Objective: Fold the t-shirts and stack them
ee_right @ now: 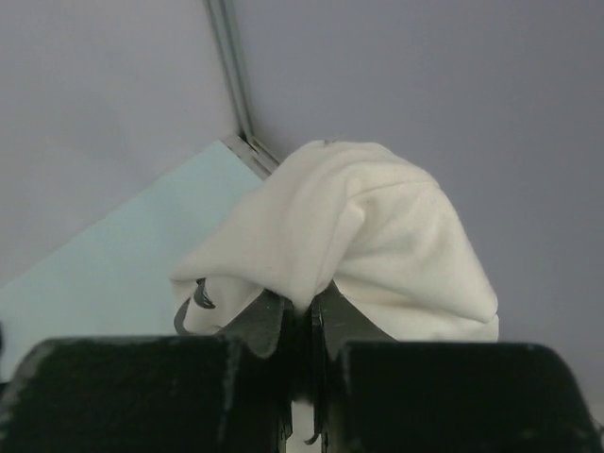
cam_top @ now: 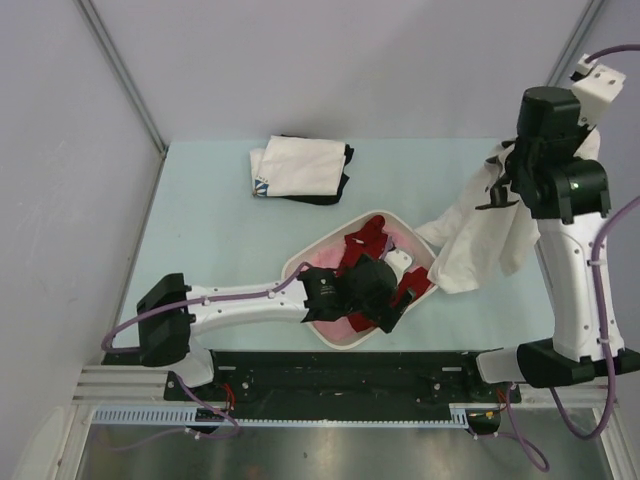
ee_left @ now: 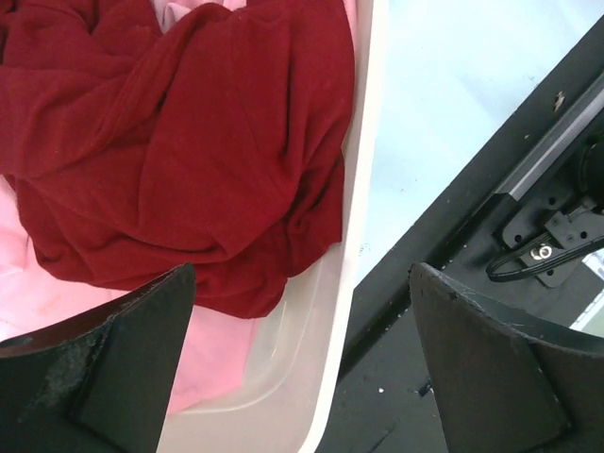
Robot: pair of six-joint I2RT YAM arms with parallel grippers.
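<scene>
Top view: left gripper (cam_top: pixel 392 296) sits over the white basin (cam_top: pixel 300 262), jaws spread wide, gripping nothing; dark red t-shirt (cam_top: pixel 372 238) and pink t-shirt (cam_top: pixel 408 236) lie in the basin right under and beyond it. Right gripper (cam_top: pixel 497 187) is raised over the table's right side, clamped on a cream-white t-shirt (cam_top: pixel 470 243) that hangs below it, lower edge draped by the basin's right rim. Folded stack (cam_top: pixel 300 168), cream shirt on top of a black one, lies well apart toward the table's far side (cam_top: pixel 200 220). Left wrist: both fingers (ee_left: pixel 104 377) wide apart, empty; dark red t-shirt (ee_left: pixel 179 142) bunched just ahead of them on the pink t-shirt (ee_left: pixel 28 283), basin rim (ee_left: pixel 354 236) running between the fingers. Right wrist: jaws pinched tight on a fold of the cream-white t-shirt (ee_right: pixel 368 236), cloth bulging above the fingertips.
</scene>
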